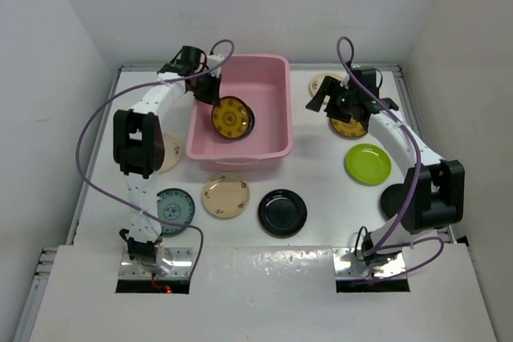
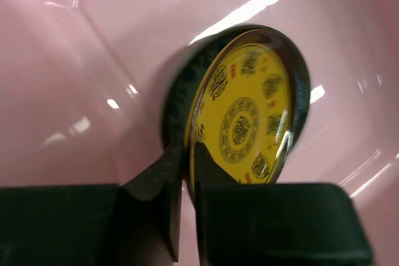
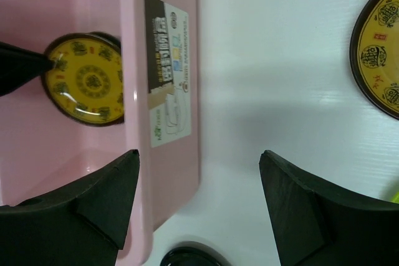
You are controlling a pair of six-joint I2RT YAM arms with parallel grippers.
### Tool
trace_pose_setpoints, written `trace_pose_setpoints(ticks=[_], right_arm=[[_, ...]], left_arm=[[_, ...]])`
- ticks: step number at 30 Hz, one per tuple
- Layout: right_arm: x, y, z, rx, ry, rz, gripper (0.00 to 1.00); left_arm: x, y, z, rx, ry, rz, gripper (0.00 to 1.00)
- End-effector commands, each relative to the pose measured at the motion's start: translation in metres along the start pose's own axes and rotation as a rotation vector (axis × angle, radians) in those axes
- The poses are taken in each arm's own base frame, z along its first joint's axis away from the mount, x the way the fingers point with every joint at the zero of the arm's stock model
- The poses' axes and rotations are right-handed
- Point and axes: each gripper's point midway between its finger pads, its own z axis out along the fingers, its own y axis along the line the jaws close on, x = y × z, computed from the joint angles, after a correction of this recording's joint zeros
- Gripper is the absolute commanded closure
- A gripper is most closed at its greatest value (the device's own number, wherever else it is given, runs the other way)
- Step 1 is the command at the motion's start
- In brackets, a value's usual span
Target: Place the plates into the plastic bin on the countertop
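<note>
**Step in hand: setting the yellow patterned plate down in the pink plastic bin**

The left end effector (image 2: 187,172) is inside the pink plastic bin (image 1: 240,156), which stands at the far centre of the desk (image 1: 321,182). Its fingers are nearly together and pinch the rim of a yellow patterned plate (image 1: 231,116). The plate stands tilted on edge, low in the bin, toward the left wall. Whether its lower edge touches the bin floor cannot be told.

The right end effector (image 3: 198,154) is spread wide and holds nothing. It hovers over bare desk just right of the bin, with a second yellow patterned plate (image 1: 350,126) to its right.

Other plates lie on the desk outside the bin:
- teal plate (image 1: 174,210), near left
- cream plate (image 1: 225,196), just near of the bin
- black plate (image 1: 282,212), near centre
- lime green plate (image 1: 368,163), right

Judgement: the task is at an early stage, since most plates are not yet in the bin.

Next move: part the left fingers to let the held plate settle on the bin floor, then lift clear of the rim. The release could let the plate drop and roll. The right end effector is well placed to take the second yellow patterned plate.
</note>
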Motion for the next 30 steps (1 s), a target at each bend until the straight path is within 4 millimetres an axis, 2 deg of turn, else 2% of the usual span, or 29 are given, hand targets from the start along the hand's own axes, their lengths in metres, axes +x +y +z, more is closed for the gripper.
trace_pose_setpoints(ticks=[1,3,4,6,7,9,10,11,13,14,16,17,18,19,20,21,22,23,24,25,27,28,29,30], right_arm=[[-0.016,0.006,-0.011,-0.011,-0.050,-0.029,0.23],[-0.015,0.006,-0.013,-0.019,-0.039,-0.027,0.23],[-0.011,0.004,-0.012,-0.017,-0.025,-0.033,0.22],[0.004,0.008,-0.013,-0.060,0.029,-0.042,0.20],[0.011,0.006,-0.013,-0.074,0.058,-0.085,0.18],[0.039,-0.002,-0.012,-0.069,0.138,-0.120,0.12],[0.050,-0.007,-0.015,-0.055,0.171,-0.116,0.12],[0.069,-0.017,-0.014,-0.037,0.219,-0.124,0.12],[0.089,-0.025,-0.019,-0.032,0.274,-0.115,0.15],[0.114,-0.037,-0.021,-0.016,0.327,-0.101,0.17],[0.134,-0.034,-0.026,-0.061,0.376,-0.092,0.19],[0.162,-0.041,-0.031,-0.059,0.436,-0.077,0.23],[0.173,-0.036,-0.032,-0.097,0.462,-0.080,0.25],[0.200,-0.043,-0.037,-0.097,0.530,-0.058,0.28],[0.209,-0.040,-0.040,-0.118,0.550,-0.059,0.32],[0.221,-0.032,-0.042,-0.142,0.573,-0.092,0.33],[0.243,-0.040,-0.047,-0.131,0.620,-0.079,0.33],[0.248,-0.039,-0.049,-0.136,0.621,-0.088,0.35],[0.248,-0.032,-0.046,-0.161,0.586,-0.101,0.35],[0.266,-0.043,-0.051,-0.133,0.606,-0.091,0.35],[0.269,-0.038,-0.046,-0.148,0.570,-0.094,0.39],[0.282,-0.050,-0.047,-0.102,0.582,-0.095,0.41],[0.285,-0.050,-0.046,-0.104,0.576,-0.100,0.43],[0.281,-0.046,-0.039,-0.113,0.532,-0.079,0.49]], left_arm=[[0.003,-0.005,0.010,0.027,0.013,0.010,0.83],[0.006,-0.007,0.015,0.022,0.025,0.014,0.70],[0.001,-0.008,0.014,0.008,0.019,0.025,0.59],[-0.007,-0.004,0.012,-0.034,0.008,0.049,0.52],[-0.011,-0.002,0.010,-0.046,0.002,0.063,0.44],[-0.028,-0.006,0.002,-0.059,-0.037,0.084,0.34],[-0.037,-0.007,-0.005,-0.063,-0.059,0.091,0.33],[-0.048,-0.007,-0.010,-0.069,-0.087,0.100,0.33],[-0.071,-0.017,-0.029,-0.063,-0.148,0.128,0.33],[-0.086,-0.022,-0.041,-0.056,-0.190,0.130,0.33],[-0.106,-0.021,-0.070,-0.054,-0.261,0.126,0.33],[-0.113,-0.022,-0.080,-0.047,-0.286,0.103,0.33],[-0.118,-0.014,-0.095,-0.043,-0.316,0.087,0.33],[-0.124,-0.010,-0.113,-0.062,-0.347,0.089,0.32],[-0.127,-0.006,-0.124,-0.067,-0.366,0.073,0.32],[-0.119,0.002,-0.128,-0.079,-0.355,0.056,0.32],[-0.115,0.021,-0.140,-0.127,-0.361,0.031,0.32],[-0.114,0.028,-0.156,-0.160,-0.376,0.023,0.32],[-0.098,0.050,-0.161,-0.216,-0.351,-0.006,0.32],[-0.092,0.058,-0.169,-0.244,-0.349,-0.021,0.32],[-0.078,0.072,-0.184,-0.288,-0.341,-0.054,0.32],[-0.069,0.087,-0.194,-0.328,-0.339,-0.079,0.32],[-0.065,0.090,-0.200,-0.339,-0.340,-0.088,0.32],[-0.061,0.094,-0.206,-0.359,-0.340,-0.096,0.32]])
